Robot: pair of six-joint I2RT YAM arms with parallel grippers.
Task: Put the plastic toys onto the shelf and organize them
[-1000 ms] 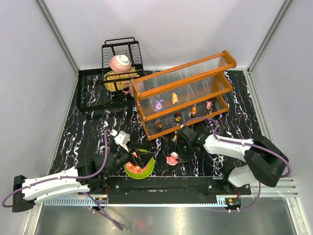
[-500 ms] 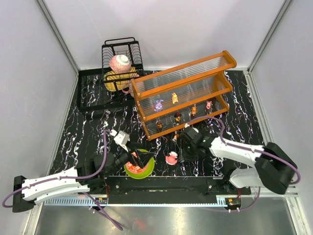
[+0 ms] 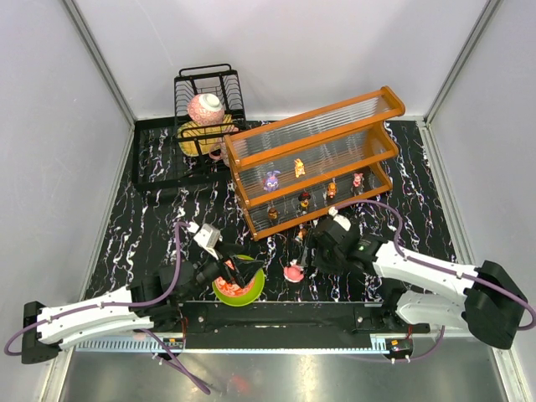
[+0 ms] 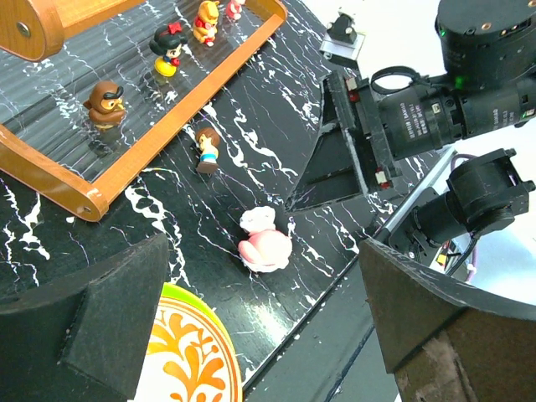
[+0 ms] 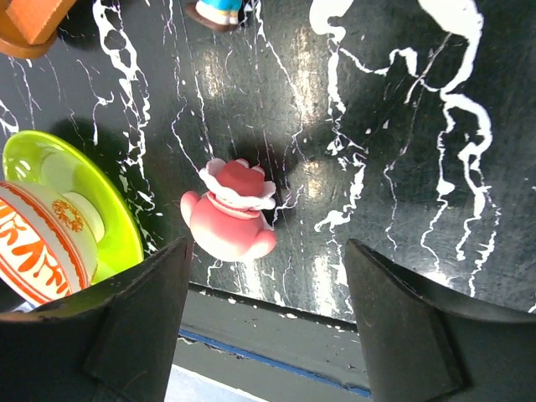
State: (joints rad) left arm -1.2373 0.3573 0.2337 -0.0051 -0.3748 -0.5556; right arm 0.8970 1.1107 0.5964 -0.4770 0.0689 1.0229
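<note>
Top view: the pink-and-white round toy (image 3: 295, 272) lies on the black marbled desk (image 3: 151, 226), at 6 o'clock from the orange shelf (image 3: 314, 159) and close to the desk's near edge. The right hand (image 5: 270, 251) hovers to the right of it with its fingers spread wide, gripping nothing. The left hand (image 3: 241, 270), also spread and empty, sits at 9 o'clock from the toy, above the green-rimmed bowl (image 5: 50, 167).

Judged risks: the toy is rounded and smooth-looking, so closing fingers may squeeze it out sideways, and it could roll off the edge at 6 o'clock. The left finger has little room beside the bowl and may clip its rim. A small brown-haired figure (image 4: 206, 149) stands at 12 o'clock (between toy and shelf); a low carry could topple it or the toys already lined along the lower tier.
</note>
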